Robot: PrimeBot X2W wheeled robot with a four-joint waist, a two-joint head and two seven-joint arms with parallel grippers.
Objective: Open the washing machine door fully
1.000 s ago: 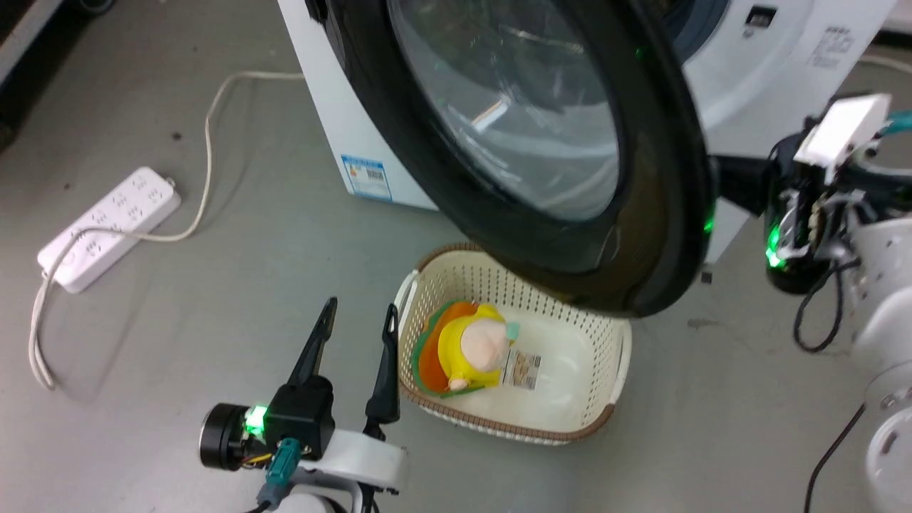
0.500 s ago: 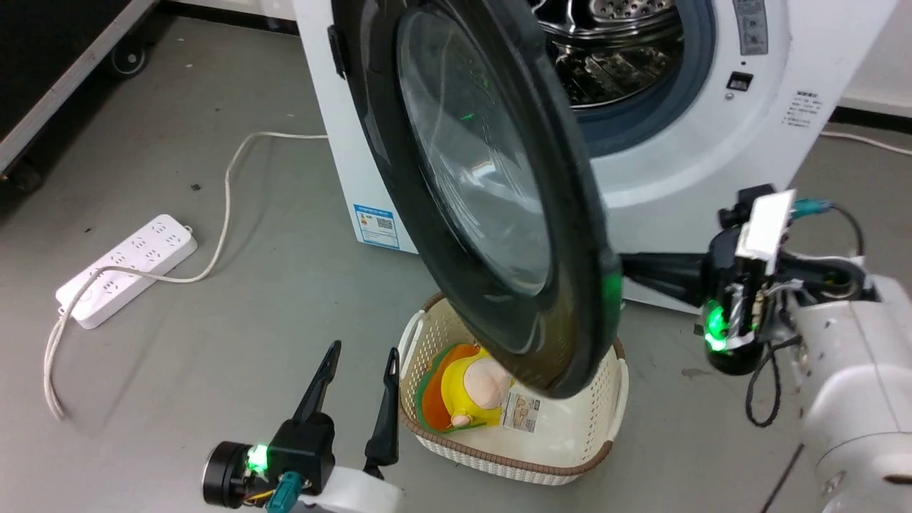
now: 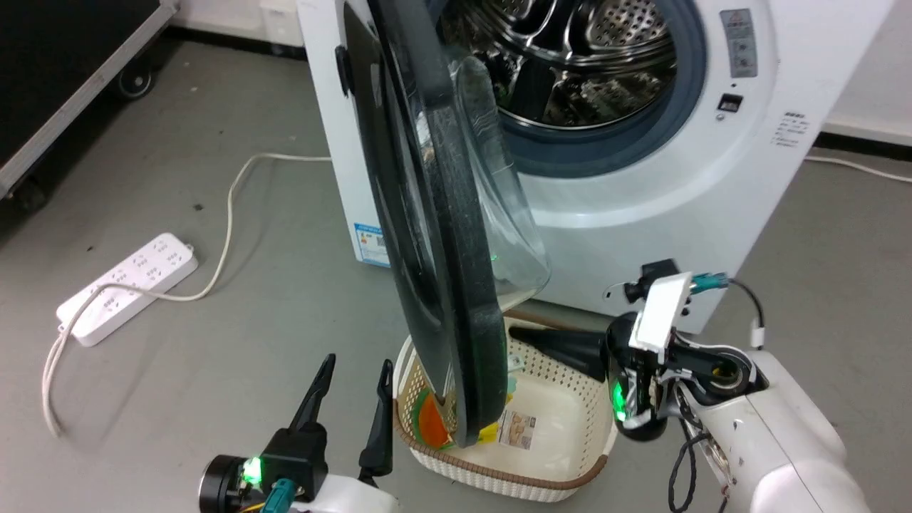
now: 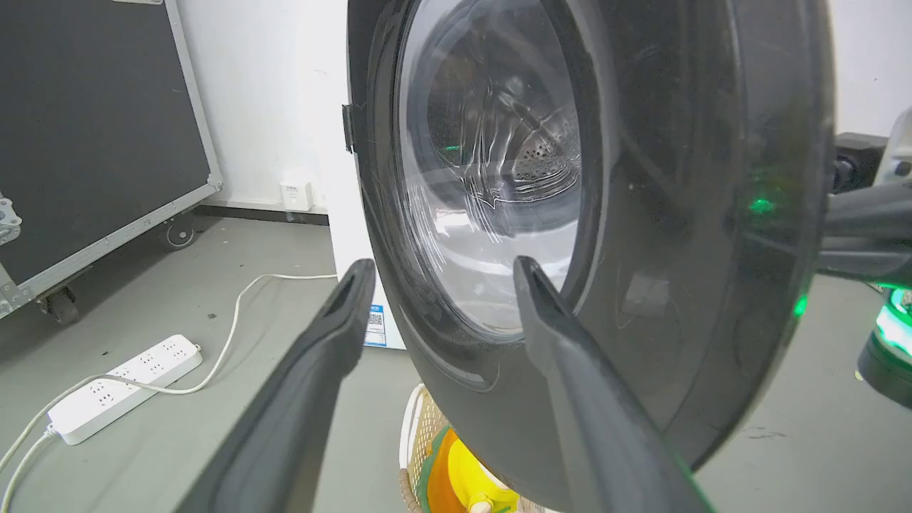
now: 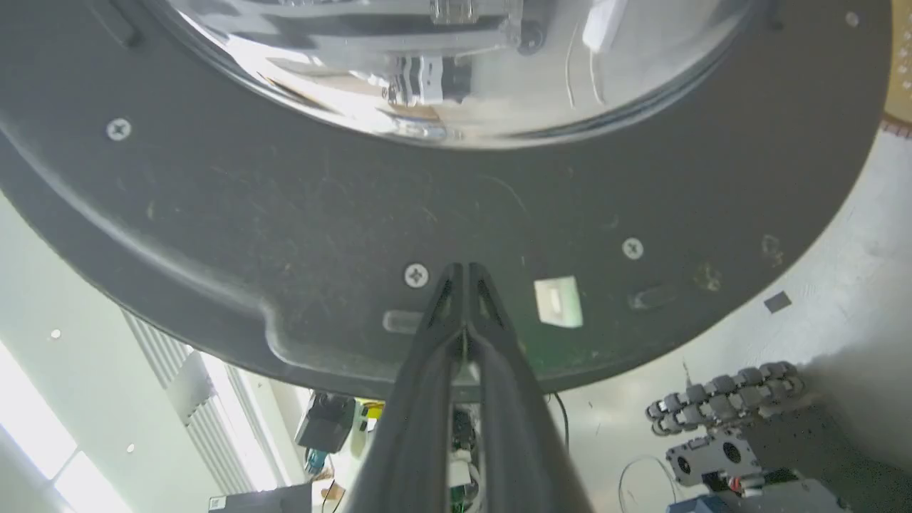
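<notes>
Washing machine door (image 3: 442,249) stood open, hinged at the left of the washing machine (image 3: 641,214) and seen almost edge-on from the head view, roughly square to the machine's front. Its clear glass bowl (image 3: 513,214) bulged toward the right, and its lower rim hung over a cream basket (image 3: 548,360) on the floor.

Nearest the robot, the left tool (image 3: 358,361) pointed up the head view with its fingers spread and nothing between them. In the left wrist view that tool (image 4: 442,267) faced the glossy outer side of the door (image 4: 677,249), apart from it.

Beyond it, the basket held an orange and yellow soft thing (image 3: 431,424), partly hidden behind the door's rim.

To the right, the right tool (image 3: 516,332) reached leftward over the basket with its fingers pressed together. In its own wrist view the right tool (image 5: 464,269) had its tips at the inner face of the door (image 5: 285,214), near the rim beside a screw; whether they touched could not be told.

Farther back, the steel drum (image 3: 570,64) lay exposed inside its grey seal (image 3: 627,135). A white power strip (image 3: 128,285) lay on the floor to the left, and a black wheeled case (image 3: 71,71) stood beyond it.
</notes>
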